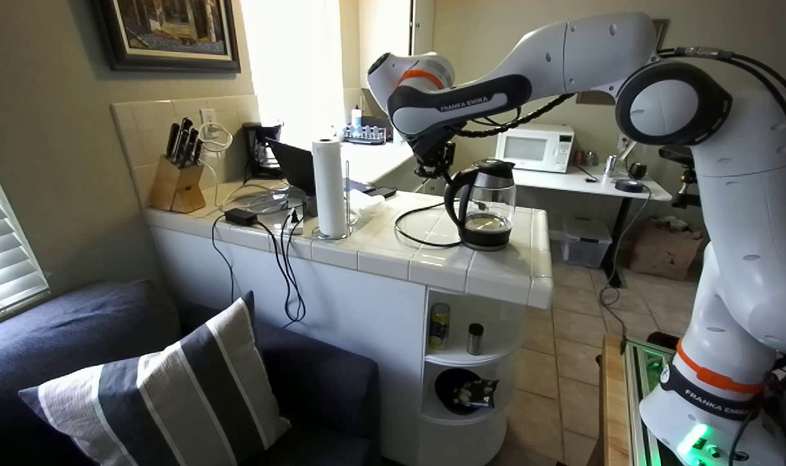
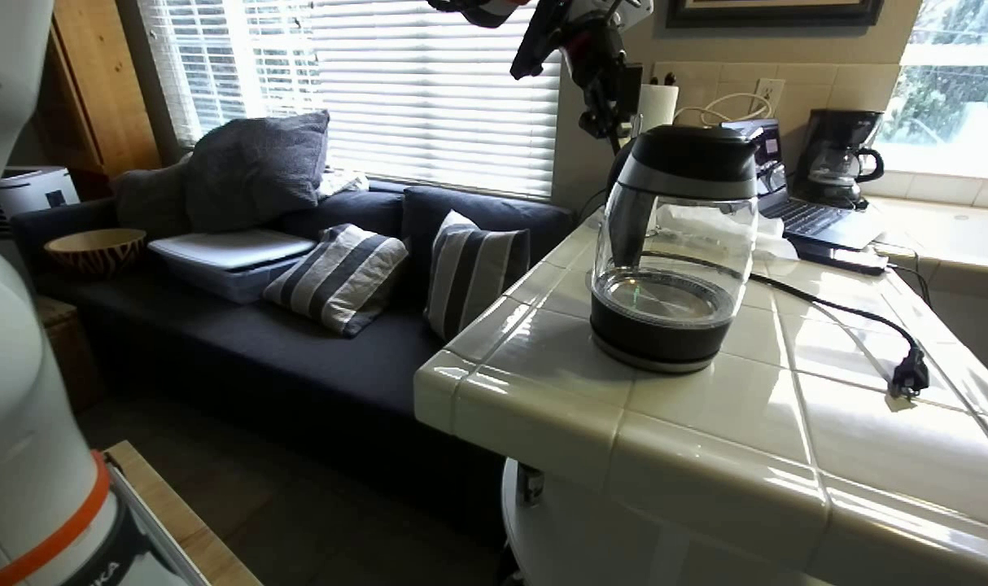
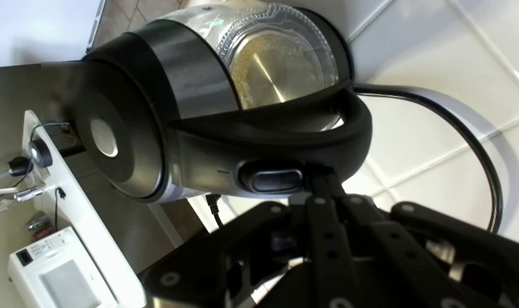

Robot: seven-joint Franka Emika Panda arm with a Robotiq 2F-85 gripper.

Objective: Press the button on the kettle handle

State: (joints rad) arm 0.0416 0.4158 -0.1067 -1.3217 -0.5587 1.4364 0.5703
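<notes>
The glass kettle point(image 1: 494, 199) stands upright on the tiled counter point(image 1: 393, 246), with a black lid and base. It also shows in an exterior view point(image 2: 679, 252) and in the wrist view point(image 3: 118, 124). Its black loop handle point(image 1: 455, 202) faces my gripper. In the wrist view the handle point(image 3: 268, 145) has an oval button point(image 3: 276, 180) on its outer face. My gripper point(image 3: 325, 173) is shut and empty; its fingertips are together right beside the lower end of the button, against or very near the handle. I cannot tell whether they touch it. The gripper comes from above in an exterior view point(image 1: 447, 173).
A black cord point(image 1: 425, 243) curves over the counter to a plug point(image 2: 909, 373). A paper towel roll point(image 1: 329, 188) stands upright on the counter beside a laptop point(image 1: 292, 165). The kettle is near the counter's end edge. A microwave point(image 1: 534, 147) sits on a table behind.
</notes>
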